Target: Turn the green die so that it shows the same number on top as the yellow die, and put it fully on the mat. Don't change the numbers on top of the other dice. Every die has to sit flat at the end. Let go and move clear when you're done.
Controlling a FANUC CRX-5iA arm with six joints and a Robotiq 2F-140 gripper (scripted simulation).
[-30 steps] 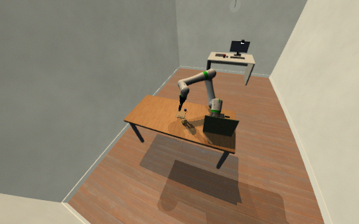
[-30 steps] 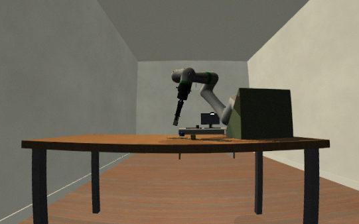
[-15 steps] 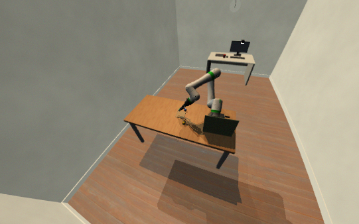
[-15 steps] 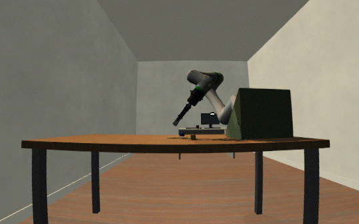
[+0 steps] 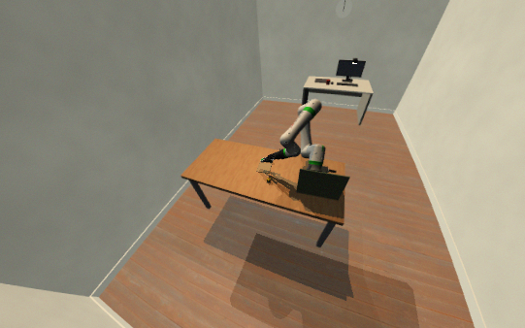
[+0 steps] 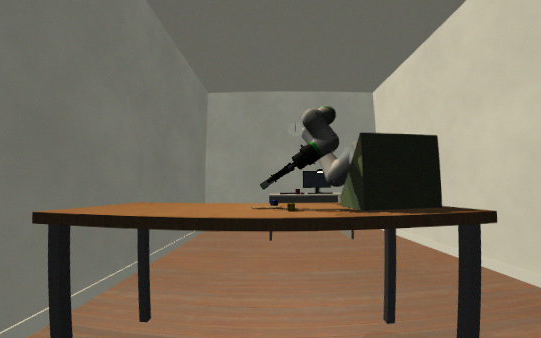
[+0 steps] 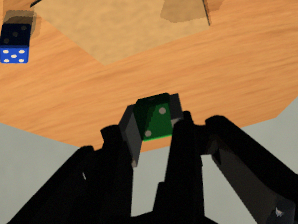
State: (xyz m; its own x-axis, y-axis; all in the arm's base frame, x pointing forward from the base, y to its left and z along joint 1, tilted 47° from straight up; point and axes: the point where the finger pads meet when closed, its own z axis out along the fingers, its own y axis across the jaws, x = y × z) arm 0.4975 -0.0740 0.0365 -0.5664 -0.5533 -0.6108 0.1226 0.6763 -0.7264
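Observation:
In the wrist view my gripper (image 7: 156, 113) is shut on the green die (image 7: 157, 119) and holds it tilted in the air above the table. The tan mat (image 7: 127, 10) lies on the table past the die. A blue die (image 7: 15, 43) sits on the wood at the left, off the mat. In the exterior view the gripper (image 6: 265, 185) hangs slanted above the blue die (image 6: 273, 202) and the yellow die (image 6: 291, 206). In the top view the gripper (image 5: 265, 159) is over the mat (image 5: 264, 167), with the yellow die (image 5: 268, 180) nearer the front.
A dark green box (image 6: 395, 171) stands on the table's right side beside the arm's base (image 5: 314, 162). The table's edge runs behind the gripper's fingers in the wrist view. A desk with a monitor (image 5: 350, 69) stands at the back wall.

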